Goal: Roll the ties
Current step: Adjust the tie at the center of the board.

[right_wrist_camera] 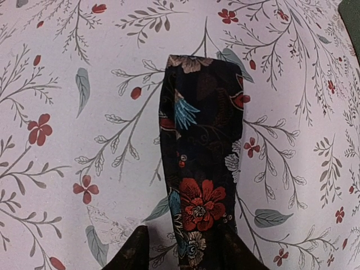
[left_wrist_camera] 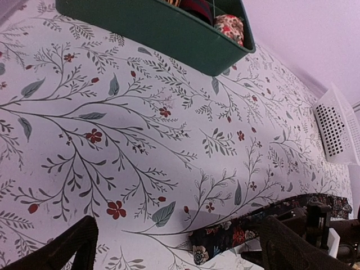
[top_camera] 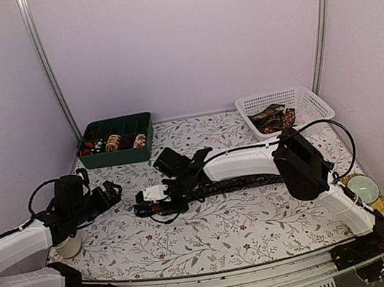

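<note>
One tie (right_wrist_camera: pixel 202 140) lies flat along the middle of the counter (top_camera: pixel 215 235), passing under the reaching right arm, with its squared-off, possibly folded end toward the left arm. The right pincer (right_wrist_camera: pixel 183 250) sits low over the tie, partly spread. Its fingers (right_wrist_camera: pixel 135 250) stand on either side of the cloth, with a sliver of counter showing on one side, so it straddles the tie rather than squeezing it. The left pincer (left_wrist_camera: pixel 180 225) hangs wide and empty, close to that same end, facing across the counter. Several rolled ties (top_camera: pixel 112 142) sit in the compartments of the green tray (top_camera: pixel 117 158) at the back left, and more loose ties (top_camera: pixel 272 117) lie heaped in the white basket (top_camera: pixel 276 95) at the back right. The flowered cloth looks thin, light and limp. It will likely sag, wrinkle or slide on the smooth patterned covering instead of holding a shape, and a coil would probably spring loose once let go. The best hold seems to be across the width at the very end, pinching both edges so the first turn starts square. The other pincer could rest on the flat length to keep it from creeping. A grip in mid-length would likely only bunch the fabric.
</note>
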You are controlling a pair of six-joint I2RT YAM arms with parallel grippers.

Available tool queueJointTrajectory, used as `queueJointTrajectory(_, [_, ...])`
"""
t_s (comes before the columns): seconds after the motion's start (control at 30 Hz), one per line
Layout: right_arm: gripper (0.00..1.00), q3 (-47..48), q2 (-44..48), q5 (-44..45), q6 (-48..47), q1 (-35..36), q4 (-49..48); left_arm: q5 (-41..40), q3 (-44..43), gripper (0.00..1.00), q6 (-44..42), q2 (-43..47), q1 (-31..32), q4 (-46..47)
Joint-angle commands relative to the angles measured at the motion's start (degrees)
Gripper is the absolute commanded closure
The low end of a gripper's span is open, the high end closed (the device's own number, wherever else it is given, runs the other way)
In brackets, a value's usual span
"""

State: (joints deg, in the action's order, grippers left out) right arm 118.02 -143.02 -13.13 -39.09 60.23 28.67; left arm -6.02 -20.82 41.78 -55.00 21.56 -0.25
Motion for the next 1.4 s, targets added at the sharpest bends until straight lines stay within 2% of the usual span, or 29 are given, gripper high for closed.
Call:
queueJointTrajectory(0.0, [0.56,-2.4,0.0,-1.3,1.7,0.7,1.2,0.4,0.9,0.01,1.2,-1.0,-0.8,0.8])
queueJointTrajectory(0.13, [0.51,-2.8,3.2,-3.3,4.2,0.6,0.2,2.0,1.8,0.03,3.7,-1.9,-0.7,2.3])
queueJointTrajectory(0.27, [0.44,-4.3,8.9,-10.4,10.1,-1.5,-1.6,1.5,2.2,0.04,5.5,-3.7,0.3,4.0])
queueJointTrajectory(0.5, [0.34,-8.4,17.4,-22.3,30.2,-7.7,-8.7,-1.5,1.9,0.05,8.5,-10.7,4.9,10.6])
queueJointTrajectory(0.63, [0.27,-15.1,21.6,-30.3,45.2,-12.0,-16.9,-2.6,1.0,0.06,9.4,-17.4,7.9,16.3])
queueJointTrajectory(0.73, [0.28,-18.8,24.2,-30.9,52.7,-14.3,-21.0,-3.1,-0.4,0.07,10.2,-22.7,9.6,19.3])
queueJointTrajectory(0.9, [0.32,-21.5,26.1,-29.1,57.3,-15.9,-22.1,-2.3,-0.8,0.1,13.0,-28.2,10.5,22.8])
queueJointTrajectory(1.13, [0.38,-23.0,24.8,-28.7,62.5,-15.9,-24.7,-0.3,-1.0,0.17,16.6,-28.8,12.9,22.4])
queueJointTrajectory(1.37, [0.43,-24.2,22.3,-32.1,69.3,-15.9,-29.0,0.7,1.4,0.18,22.0,-28.0,15.9,22.0])
